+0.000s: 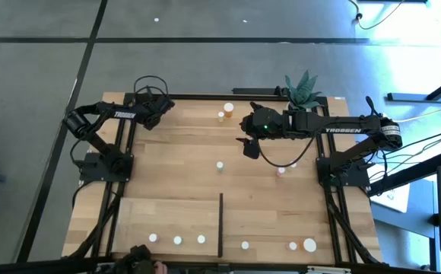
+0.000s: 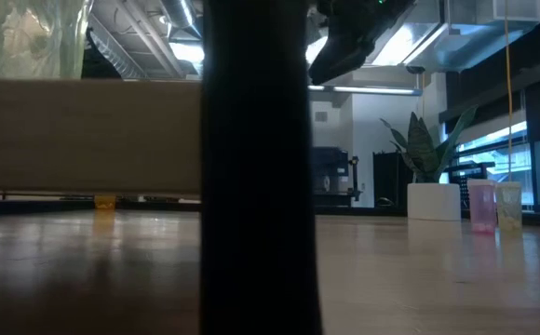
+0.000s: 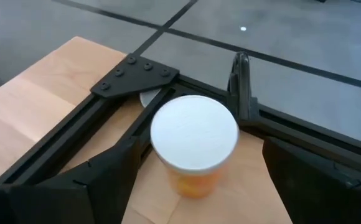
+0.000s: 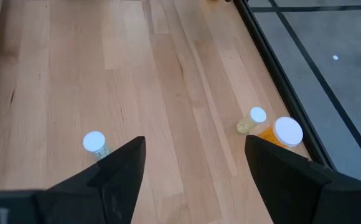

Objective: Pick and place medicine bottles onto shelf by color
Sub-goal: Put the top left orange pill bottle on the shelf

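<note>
the orange bottle [image 3: 193, 152] stands at the bench's far left corner between the left end effector's [image 3: 196, 177] open fingers, which look just clear of it. it is likely light, stiff and slick, so best gripped low on the body under the cap. the right end effector [image 4: 193, 168] hovers open mid-bench.

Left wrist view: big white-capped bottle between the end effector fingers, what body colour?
Orange body under the round white cap; left wrist view shows it best.
</note>
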{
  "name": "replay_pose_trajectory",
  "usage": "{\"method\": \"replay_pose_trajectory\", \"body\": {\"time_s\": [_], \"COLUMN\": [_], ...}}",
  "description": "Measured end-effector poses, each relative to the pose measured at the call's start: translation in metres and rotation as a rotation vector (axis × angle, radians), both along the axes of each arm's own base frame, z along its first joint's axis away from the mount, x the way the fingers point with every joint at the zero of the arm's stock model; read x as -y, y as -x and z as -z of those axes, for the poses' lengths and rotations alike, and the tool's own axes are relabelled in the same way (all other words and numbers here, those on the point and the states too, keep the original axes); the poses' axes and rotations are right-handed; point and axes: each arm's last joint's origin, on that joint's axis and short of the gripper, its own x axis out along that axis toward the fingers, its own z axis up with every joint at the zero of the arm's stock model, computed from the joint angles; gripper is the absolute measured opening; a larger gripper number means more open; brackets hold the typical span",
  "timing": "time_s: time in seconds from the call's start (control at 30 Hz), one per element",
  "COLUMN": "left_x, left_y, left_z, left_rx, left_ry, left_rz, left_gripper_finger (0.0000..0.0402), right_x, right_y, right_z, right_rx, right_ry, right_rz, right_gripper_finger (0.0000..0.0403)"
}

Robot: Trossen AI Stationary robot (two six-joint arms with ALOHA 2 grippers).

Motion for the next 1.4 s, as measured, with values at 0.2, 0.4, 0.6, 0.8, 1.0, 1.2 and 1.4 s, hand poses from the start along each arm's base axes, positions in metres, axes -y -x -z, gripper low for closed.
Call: {"method": "replay_pose_trajectory", "body": {"time_s": [0.2, 0.4, 0.6, 0.8, 1.0, 1.2, 1.4], "left_x": [0.000, 0.000, 0.000, 0.000, 0.000, 0.003, 0.011], "left_y": [0.000, 0.000, 0.000, 0.000, -0.001, -0.005, -0.013], "left_z": [0.000, 0.000, 0.000, 0.000, 0.001, 0.001, 0.002], "left_rx": [0.003, 0.003, 0.005, 0.015, 0.035, 0.040, 0.033], "left_ry": [-0.004, -0.006, -0.005, 0.005, 0.024, 0.030, 0.037], "left_rz": [-0.004, -0.006, -0.005, 0.002, 0.015, 0.038, 0.083], "left_gripper_finger": [0.0328, 0.0302, 0.0269, 0.0254, 0.0253, 0.0253, 0.0253], "right_x": [0.000, 0.000, 0.000, 0.000, 0.000, 0.000, 0.000], "right_y": [0.000, 0.000, 0.000, 0.000, 0.000, 0.000, 0.000], "right_z": [0.000, 0.000, 0.000, 0.000, 0.000, 0.000, 0.000], "right_rx": [0.000, 0.000, 0.001, 0.000, 0.000, 0.000, 0.000], "right_ry": [-0.001, -0.001, -0.001, -0.001, 0.000, 0.000, -0.001], "right_rz": [0.000, 0.001, 0.001, 0.001, 0.000, 0.000, 0.000], "right_gripper_finger": [0.0278, 0.0278, 0.0278, 0.0278, 0.0278, 0.0278, 0.0278]}}
